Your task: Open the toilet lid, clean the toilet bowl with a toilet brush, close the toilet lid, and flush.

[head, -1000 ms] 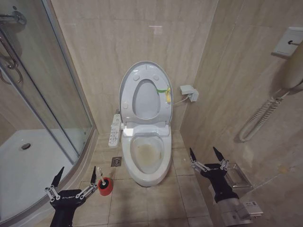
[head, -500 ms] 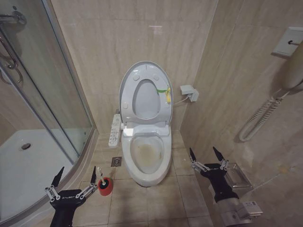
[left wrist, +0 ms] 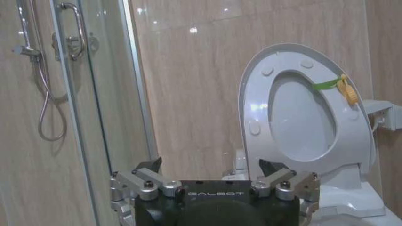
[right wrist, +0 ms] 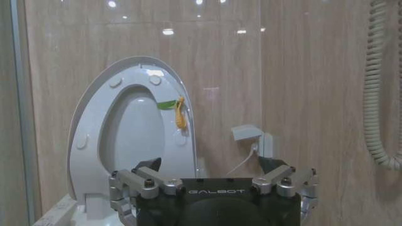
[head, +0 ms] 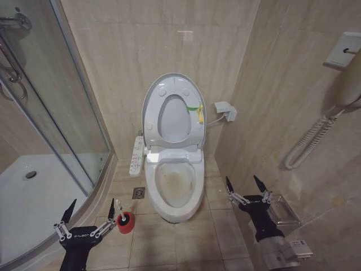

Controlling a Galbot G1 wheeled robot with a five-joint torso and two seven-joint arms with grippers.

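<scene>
The toilet bowl [head: 175, 186] stands in the middle against the tiled back wall, and I use it as the landmark. Far to its left there is the white shower tray [head: 28, 197] behind the glass shower door [head: 62, 113]. Nearer to the bowl, low on its left side, the left gripper [head: 90, 214] hangs over the floor with its fingers spread wide and nothing between them. Just beside this gripper, between it and the bowl, the red holder cup [head: 126, 223] stands on the floor tiles, and the toilet brush [head: 120, 214] sits upright in it with the white handle showing. On the left flank of the bowl hangs a white control panel [head: 136, 156].

The bowl shows yellowish-brown staining on its inner bottom. Behind it the toilet lid [head: 172, 110] stands raised against the wall together with the seat, and a yellow-green tag [head: 197, 110] hangs at its right edge.

To the right of the bowl the right gripper [head: 243, 189] is held low above the floor, its fingers also wide apart and empty. A small white wall box [head: 224, 110] is on the wall right of the lid.
</scene>
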